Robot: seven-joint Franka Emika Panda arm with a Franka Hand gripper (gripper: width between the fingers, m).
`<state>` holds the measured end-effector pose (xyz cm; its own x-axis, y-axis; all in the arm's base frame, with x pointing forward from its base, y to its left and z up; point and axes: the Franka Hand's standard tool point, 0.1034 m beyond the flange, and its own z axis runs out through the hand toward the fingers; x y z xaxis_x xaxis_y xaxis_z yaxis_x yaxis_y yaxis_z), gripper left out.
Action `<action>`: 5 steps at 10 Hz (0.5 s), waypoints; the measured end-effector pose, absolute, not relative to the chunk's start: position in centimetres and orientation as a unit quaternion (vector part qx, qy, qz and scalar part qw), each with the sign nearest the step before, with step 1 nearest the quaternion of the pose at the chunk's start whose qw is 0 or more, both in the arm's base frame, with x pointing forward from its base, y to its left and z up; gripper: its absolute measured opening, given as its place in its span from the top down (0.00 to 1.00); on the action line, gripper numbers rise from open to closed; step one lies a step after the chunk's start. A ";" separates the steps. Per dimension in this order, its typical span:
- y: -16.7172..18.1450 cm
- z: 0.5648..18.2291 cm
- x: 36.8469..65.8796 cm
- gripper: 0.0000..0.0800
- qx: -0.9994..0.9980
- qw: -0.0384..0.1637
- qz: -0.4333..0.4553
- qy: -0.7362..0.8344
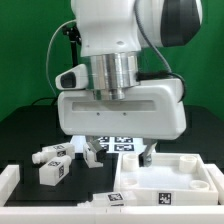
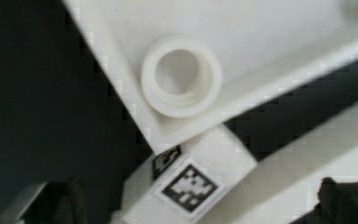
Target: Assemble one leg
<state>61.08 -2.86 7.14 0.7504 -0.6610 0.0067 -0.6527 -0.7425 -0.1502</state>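
My gripper [image 1: 120, 155] hangs open and empty over the front left corner of the large white tray [image 1: 205, 178]. In the wrist view the gripper [image 2: 194, 212] has its dark fingers [image 2: 44, 205] wide apart. Between them lies a white bar carrying a marker tag [image 2: 194, 188]. I cannot tell whether it is a leg or the tray's edge. Just beyond it is the tray's flat face with a round socket [image 2: 179, 75]. Two small white tagged legs [image 1: 58, 154] [image 1: 50, 172] lie on the black table at the exterior view's left. A third leg [image 1: 108, 200] lies in front of the tray.
The marker board [image 1: 120, 143] lies flat behind the tray. A white rail [image 1: 8, 180] borders the table at the exterior view's left. Cables hang behind the arm against a green backdrop.
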 end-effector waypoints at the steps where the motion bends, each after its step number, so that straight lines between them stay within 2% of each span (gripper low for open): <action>1: -2.8 6.6 61.1 0.19 -0.914 0.069 -0.028 0.400; 3: -3.1 5.4 61.2 0.19 -0.876 0.078 -0.037 0.474; 5: -2.7 5.3 61.2 0.19 -0.847 0.084 -0.037 0.523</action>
<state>61.19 -2.70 5.33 0.4506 -0.8923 -0.0262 -0.8800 -0.4391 -0.1810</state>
